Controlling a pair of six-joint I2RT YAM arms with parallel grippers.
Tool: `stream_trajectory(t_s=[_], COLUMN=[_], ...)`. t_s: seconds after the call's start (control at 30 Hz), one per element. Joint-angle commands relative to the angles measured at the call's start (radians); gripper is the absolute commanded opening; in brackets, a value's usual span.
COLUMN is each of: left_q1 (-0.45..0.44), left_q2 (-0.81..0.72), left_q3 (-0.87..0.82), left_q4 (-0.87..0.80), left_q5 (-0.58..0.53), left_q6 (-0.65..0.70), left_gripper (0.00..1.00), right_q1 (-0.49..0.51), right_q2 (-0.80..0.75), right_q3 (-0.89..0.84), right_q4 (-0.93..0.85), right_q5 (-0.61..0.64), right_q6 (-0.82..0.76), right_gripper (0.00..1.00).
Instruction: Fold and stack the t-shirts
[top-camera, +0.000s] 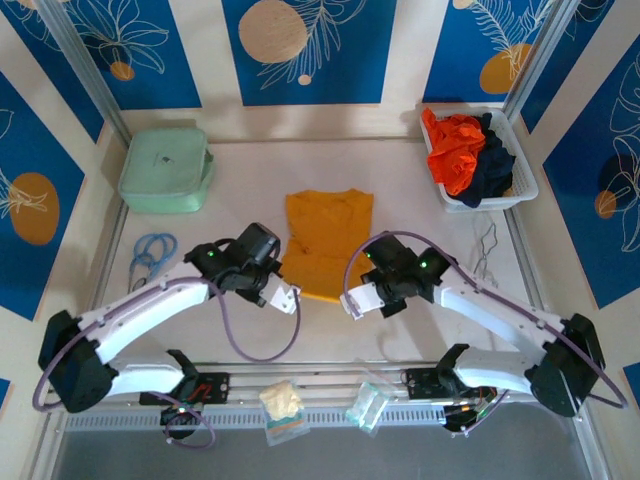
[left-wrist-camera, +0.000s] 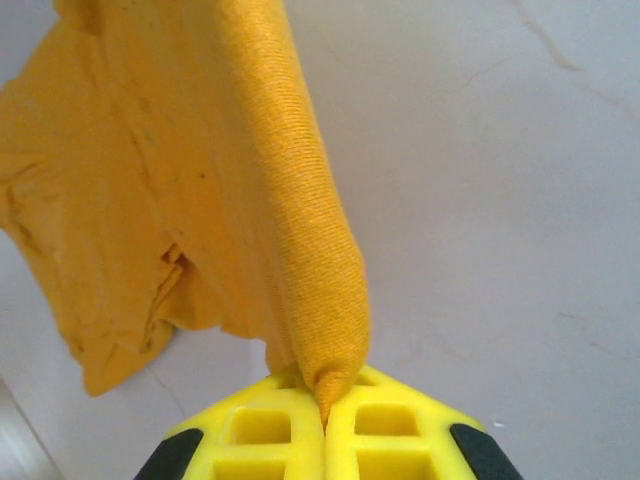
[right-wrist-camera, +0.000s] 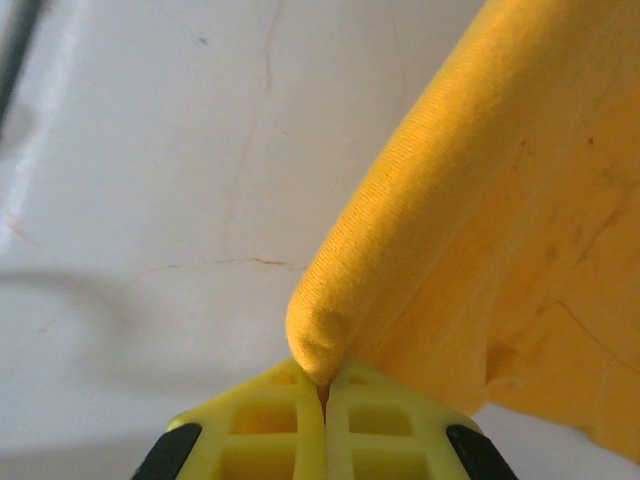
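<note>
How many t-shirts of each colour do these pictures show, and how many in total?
yellow t-shirt: 1
orange-red t-shirt: 1
navy t-shirt: 1
Total: 3

Golden-yellow tee (top-camera: 328, 235) spread at centre, near corners raised; orange-red tee (top-camera: 455, 150) and navy tee (top-camera: 495, 165) crumpled in far-right basket (top-camera: 527, 187).

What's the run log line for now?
left gripper: shut on yellow t-shirt | right gripper: shut on yellow t-shirt | orange t-shirt, navy t-shirt: in basket
</note>
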Motion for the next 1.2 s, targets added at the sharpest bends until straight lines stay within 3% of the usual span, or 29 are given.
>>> stream_trajectory(t_s=[0.0,0.27,0.43,0.6,0.8,1.17], left_q1=[-0.026,-0.06,-0.064,-0.026,0.092,0.258], left_q2=[-0.074,-0.176,-0.158,-0.033,0.136,0.384], left_q3=[-0.019,0.06,0.136,0.23,0.35,0.443], left_q4=[-0.135,-0.275,-0.291,-0.256,-0.204,-0.069], left_q5=[-0.037,-0.06,-0.078,-0.085,-0.016,0.063], left_q6=[-0.043,-0.097,-0.117,-0.098,-0.044,-0.004], left_gripper=[0.0,0.0,0.0,0.0,0.0,0.0], right_q1=[0.06,0.196,0.197,0.035,-0.177,-0.374], right_q2=[-0.061,-0.09,-0.071,-0.023,0.083,0.392], right_q3=[0.046,0.176,0.258,0.297,0.321,0.472], right_q4=[-0.151,-0.312,-0.341,-0.286,-0.2,-0.117], right_q5=[0.053,0.118,0.113,0.015,-0.148,-0.28], right_q6=[0.091,0.204,0.196,0.082,-0.038,-0.141], right_gripper=[0.0,0.0,0.0,0.0,0.0,0.0])
